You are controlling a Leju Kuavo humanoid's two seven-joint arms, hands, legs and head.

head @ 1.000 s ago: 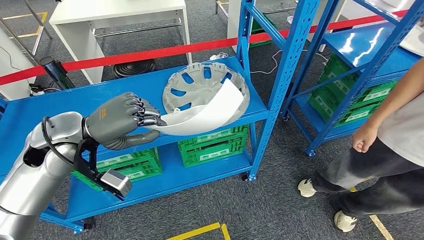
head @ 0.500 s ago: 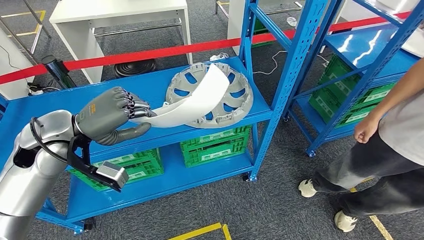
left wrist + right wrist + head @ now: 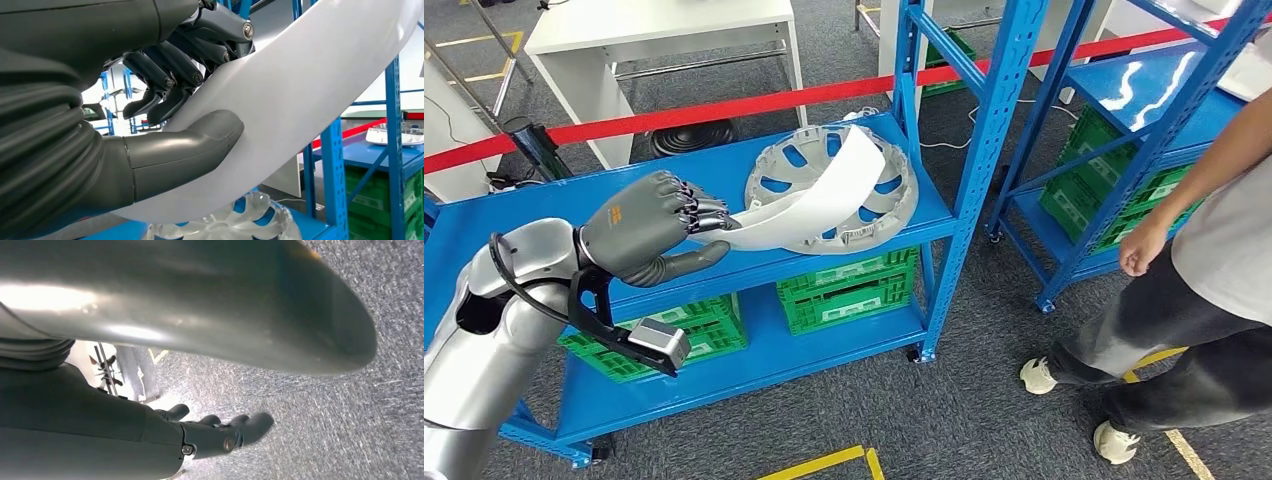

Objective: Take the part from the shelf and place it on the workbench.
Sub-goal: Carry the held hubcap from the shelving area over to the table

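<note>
On the blue shelf (image 3: pixel 544 215), my left hand (image 3: pixel 649 238) pinched the curved white part (image 3: pixel 819 205) just above the hubcap (image 3: pixel 894 195), my right hand (image 3: pixel 220 432) hung slack, so I judged a level, unhurried lift best.

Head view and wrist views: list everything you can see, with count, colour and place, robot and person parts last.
White curved part: one, white, held above the shelf over the wheel cover.
Wheel cover: one, silver-grey, flat on the blue shelf.
Crates: several, green, on the lower shelves.
Barrier tape: one, red, behind the shelf.
White table: one, beyond the tape.
Person: one, standing at right.
Left hand: grey, grips the part's end.
Right hand: dark, hangs over grey carpet, fingers apart.
</note>
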